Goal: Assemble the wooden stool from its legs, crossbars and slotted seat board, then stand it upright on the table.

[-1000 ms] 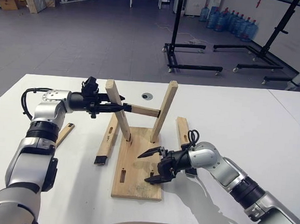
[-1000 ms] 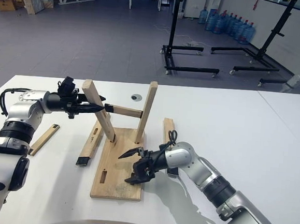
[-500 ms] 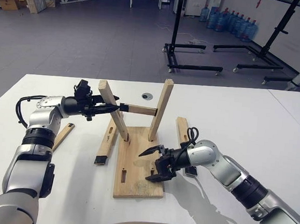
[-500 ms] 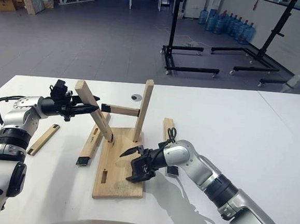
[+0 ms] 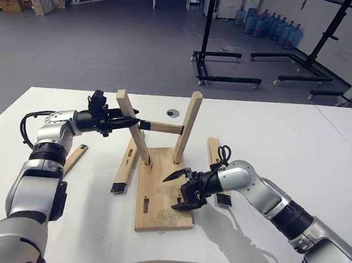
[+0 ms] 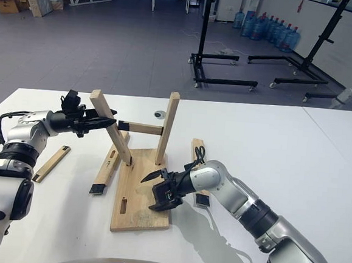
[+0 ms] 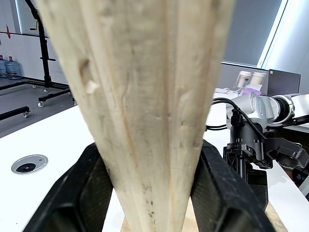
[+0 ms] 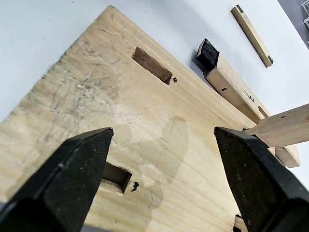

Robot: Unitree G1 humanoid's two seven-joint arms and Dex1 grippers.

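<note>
Left gripper (image 5: 130, 122): clamped on the leaning leg (image 5: 139, 144) near its top, beside the joint with the fitted crossbar (image 5: 164, 128).
Right gripper (image 5: 170, 194): spread wide, holding nothing, hanging just over the near right part of the seat board (image 5: 157, 212).
Seat board: lies flat on the table (image 5: 285, 134), slots up, with two legs planted at its far end.
Biggest risk: the leaning leg sits in its slot at a slant. Pushing it down that way would likely jam it or lever the board up, since nothing pins the board.
Next risk: pulling the top sideways could draw the crossbar out of the straighter leg (image 5: 189, 123).
Smaller risk: a board that slides could knock the loose leg (image 5: 124, 167) lying just to its left.
Count, seat board: one.
Count, legs: four. Two stand in the board, and two lie loose, the other (image 5: 213, 151) to the board's right.
Count, crossbars: two, one fitted and one short loose crossbar (image 5: 73, 159) at far left.
</note>
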